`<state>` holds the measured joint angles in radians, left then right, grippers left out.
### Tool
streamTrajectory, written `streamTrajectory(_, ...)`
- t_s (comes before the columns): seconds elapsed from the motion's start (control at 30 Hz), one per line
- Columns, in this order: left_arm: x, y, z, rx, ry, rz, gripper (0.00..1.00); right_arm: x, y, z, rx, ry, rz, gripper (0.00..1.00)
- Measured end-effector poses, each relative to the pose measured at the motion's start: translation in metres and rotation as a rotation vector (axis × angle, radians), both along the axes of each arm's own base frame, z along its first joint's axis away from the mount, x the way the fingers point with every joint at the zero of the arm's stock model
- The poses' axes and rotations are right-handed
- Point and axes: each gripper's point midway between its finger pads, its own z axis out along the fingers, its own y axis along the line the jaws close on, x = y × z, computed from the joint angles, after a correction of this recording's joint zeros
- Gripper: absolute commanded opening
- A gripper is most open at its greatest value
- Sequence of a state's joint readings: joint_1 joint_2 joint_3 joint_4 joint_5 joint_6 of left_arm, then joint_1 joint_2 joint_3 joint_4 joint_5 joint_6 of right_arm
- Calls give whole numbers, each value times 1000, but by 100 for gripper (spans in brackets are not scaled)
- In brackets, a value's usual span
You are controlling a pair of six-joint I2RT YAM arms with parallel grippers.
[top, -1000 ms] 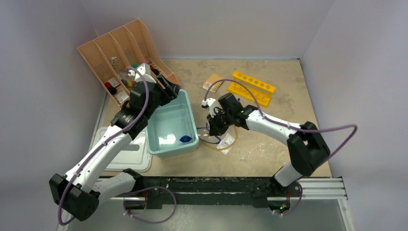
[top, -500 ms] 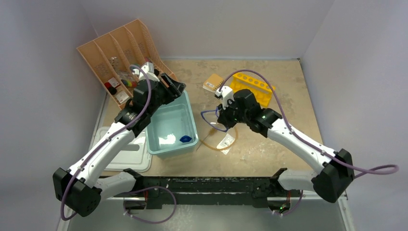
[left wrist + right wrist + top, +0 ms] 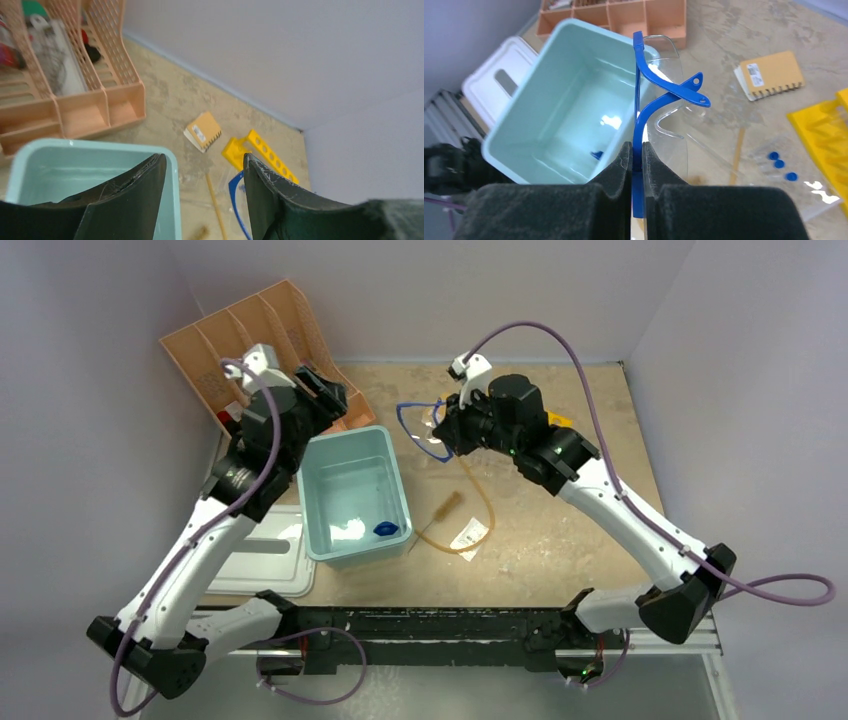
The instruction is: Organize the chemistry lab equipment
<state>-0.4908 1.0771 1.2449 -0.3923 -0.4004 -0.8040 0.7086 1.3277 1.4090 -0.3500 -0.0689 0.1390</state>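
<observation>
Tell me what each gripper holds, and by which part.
The right gripper pinches the blue-rimmed goggles by the blue frame; the left gripper is open, holding nothing.

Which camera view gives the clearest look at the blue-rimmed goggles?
The right wrist view: the blue-rimmed goggles fill much of the frame, their blue rim pinched in the right gripper, with the clear lens plain to see. The top external view shows only a small blue outline, and the left wrist view only a curved blue sliver at its bottom edge.

Teal tub sits beside peach organiser and white lid
</observation>
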Motion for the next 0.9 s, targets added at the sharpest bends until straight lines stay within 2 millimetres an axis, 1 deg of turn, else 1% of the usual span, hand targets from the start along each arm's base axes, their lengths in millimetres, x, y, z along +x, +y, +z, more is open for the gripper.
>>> streamTrajectory(0.07,-6,16,23,3,-47,56,57,0,10,6,41,24,-10,0)
streamTrajectory(0.17,-20,39,49,5,-100,137,57,1,28,11,101,69,-53,0)
streamTrajectory(0.23,-29,54,63,9,-124,190,57,2,43,7,119,96,-84,0)
streamTrajectory(0.3,-37,67,72,16,-135,234,57,1,65,0,124,123,-108,0)
streamTrajectory(0.37,-45,79,77,32,-136,273,57,-2,87,-12,115,147,-124,0)
streamTrajectory(0.43,-53,88,79,49,-133,301,57,-7,110,-28,96,170,-146,0)
streamTrajectory(0.63,-77,107,82,68,-135,329,58,-20,155,-81,14,226,-217,0)
streamTrajectory(0.73,-86,111,82,61,-142,327,58,-23,168,-110,-19,257,-233,0)
streamTrajectory(0.8,-92,114,80,57,-146,325,58,-21,172,-129,-36,281,-252,0)
streamTrajectory(0.9,-94,114,72,63,-135,321,58,-14,178,-152,-36,310,-288,0)
